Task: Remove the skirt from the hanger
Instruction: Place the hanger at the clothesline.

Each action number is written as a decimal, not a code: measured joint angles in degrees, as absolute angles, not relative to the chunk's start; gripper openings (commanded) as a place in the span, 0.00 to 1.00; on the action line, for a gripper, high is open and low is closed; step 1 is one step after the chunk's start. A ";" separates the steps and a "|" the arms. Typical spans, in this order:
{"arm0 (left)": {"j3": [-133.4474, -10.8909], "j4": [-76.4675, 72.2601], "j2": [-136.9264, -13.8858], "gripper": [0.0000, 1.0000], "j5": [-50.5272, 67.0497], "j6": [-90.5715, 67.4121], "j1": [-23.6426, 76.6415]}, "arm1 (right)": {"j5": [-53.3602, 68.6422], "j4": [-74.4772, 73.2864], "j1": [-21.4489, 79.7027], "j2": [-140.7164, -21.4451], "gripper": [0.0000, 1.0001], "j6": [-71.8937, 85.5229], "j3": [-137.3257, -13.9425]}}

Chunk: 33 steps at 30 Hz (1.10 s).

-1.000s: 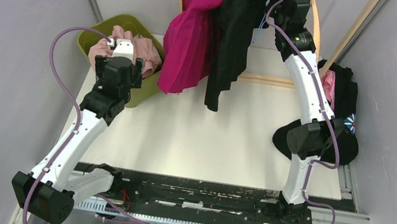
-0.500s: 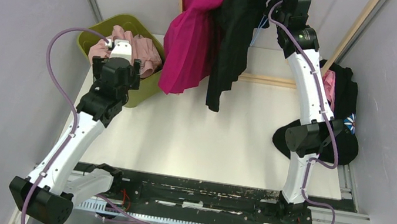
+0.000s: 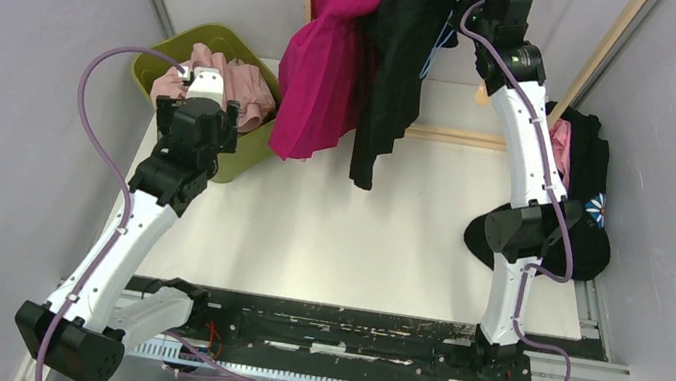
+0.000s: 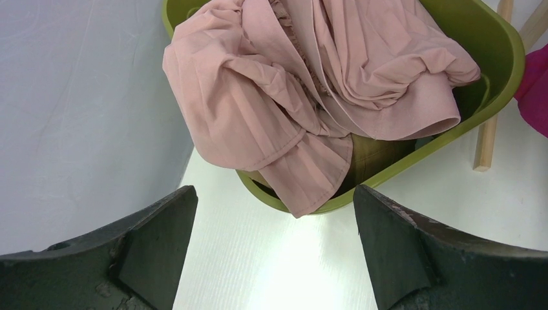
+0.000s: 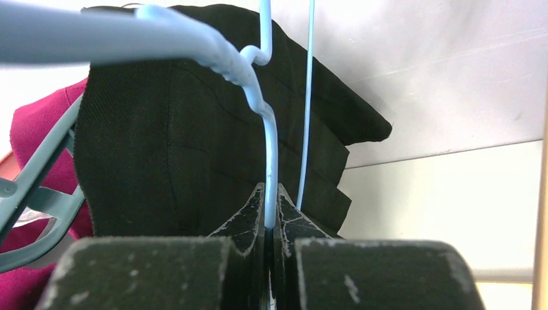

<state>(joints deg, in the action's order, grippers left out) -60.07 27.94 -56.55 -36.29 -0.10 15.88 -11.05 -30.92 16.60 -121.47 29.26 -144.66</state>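
Left gripper (image 4: 273, 210) hangs wide apart over the white table (image 4: 258, 271), pink garment (image 4: 271, 84) spilling over the near rim of the green bin (image 4: 501, 39)

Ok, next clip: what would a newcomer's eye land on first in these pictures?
First, the magenta garment and the black garment hanging side by side at the top centre of the overhead view. Next, the right claw, pinched shut on a light-blue wire hanger in front of the black garment. At the far left sits a green bin heaped with pink cloth, with the open left claw hovering by its near rim.
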 measured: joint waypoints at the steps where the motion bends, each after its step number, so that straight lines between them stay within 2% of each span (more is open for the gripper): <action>1: -60.07 28.16 -56.51 0.97 -36.40 -0.10 15.88 | -10.85 -30.83 16.51 -121.47 0.01 29.30 -144.62; 4: -60.07 28.69 -56.14 0.97 -36.64 -0.10 15.88 | -10.20 -29.50 16.34 -121.32 0.03 29.30 -143.35; 6: -60.07 28.80 -55.81 0.97 -37.01 -0.10 15.88 | -9.91 -28.03 16.34 -121.12 0.12 29.19 -142.17; 8: -60.07 28.84 -55.66 0.97 -37.15 -0.10 15.88 | -9.78 -27.24 16.34 -121.03 0.17 29.08 -141.64; 17: -60.07 29.10 -55.68 0.97 -37.12 -0.10 15.88 | -9.15 -30.59 16.21 -120.99 0.23 28.12 -138.17; 27: -60.07 29.10 -55.57 0.97 -36.45 -0.12 15.88 | -9.43 -30.89 15.99 -117.73 0.47 25.28 -133.88; 33: -60.07 29.08 -54.65 0.97 -35.86 -0.12 15.88 | -10.44 -30.59 16.01 -113.25 0.51 23.64 -131.04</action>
<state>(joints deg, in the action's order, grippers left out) -60.07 29.08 -54.65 -35.86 -0.12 15.88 -10.44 -30.59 16.01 -113.25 23.64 -131.04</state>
